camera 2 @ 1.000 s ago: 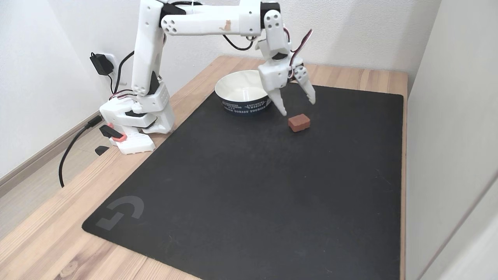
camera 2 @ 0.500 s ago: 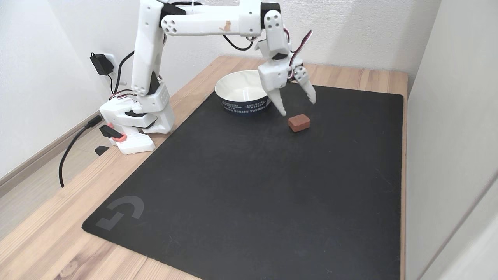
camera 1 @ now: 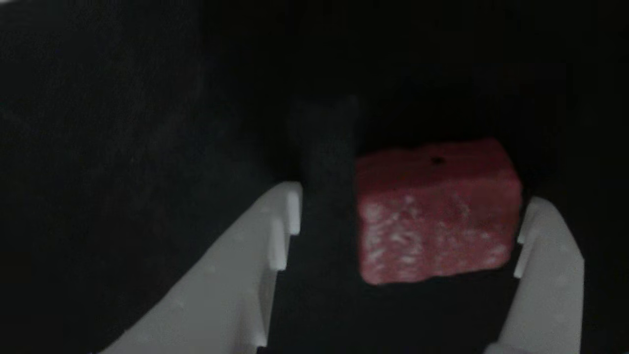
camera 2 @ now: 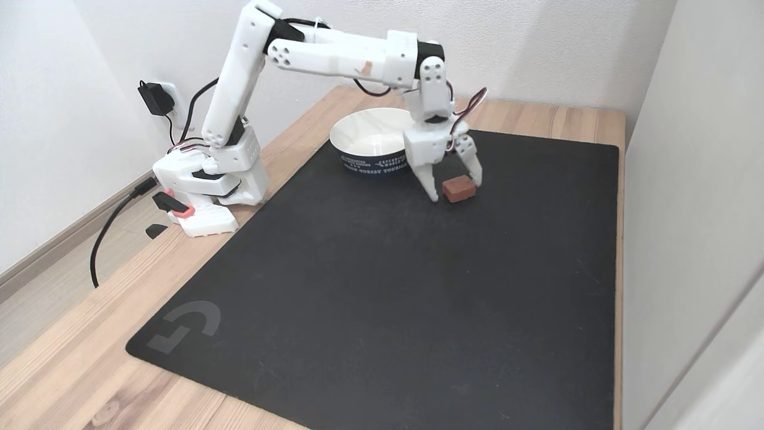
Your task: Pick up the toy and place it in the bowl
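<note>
Fixed view, upper centre: the gripper [camera 2: 456, 188] reaches down to the black mat [camera 2: 370, 286] with its jaws spread wide around the toy [camera 2: 459, 189] — no squeeze on it. Just left sits the bowl [camera 2: 358, 128]. Other view: the toy [camera 1: 435, 211] lies right of centre, close beside the right finger [camera 1: 545, 265] — contact unclear.

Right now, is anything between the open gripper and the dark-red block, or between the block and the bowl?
Nothing visible. The white gripper is open with its fingers either side of the small dark-red block, and only bare black mat separates it from the white, dark-banded bowl.
</note>
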